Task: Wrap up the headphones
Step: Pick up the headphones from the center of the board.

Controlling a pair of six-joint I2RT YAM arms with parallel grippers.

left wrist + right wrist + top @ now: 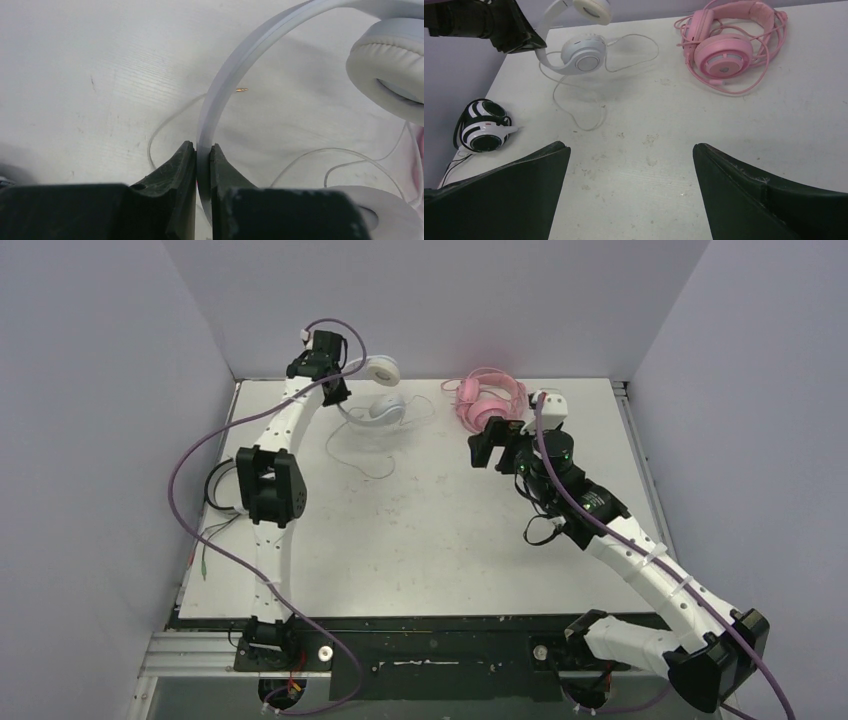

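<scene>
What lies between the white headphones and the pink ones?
Only a cable loop from the white headphones, then bare table up to the pink headphones; the right wrist view shows it.

On the counter point(430, 540), the first headset point(579, 54) sits far left in my left gripper point(204, 147), the second headset point(723, 54) to its right ahead of my right gripper point(630, 147), the third headset point(483, 127) nearer at the left edge.

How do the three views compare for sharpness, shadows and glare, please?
Top external: even, diffuse light, only faint shadows on the table. Left wrist: the band of the white headset casts a soft shadow on the washed-out table; the jaws read near-black. Right wrist: jaws loom dark, the pink headset is sharp.
</scene>
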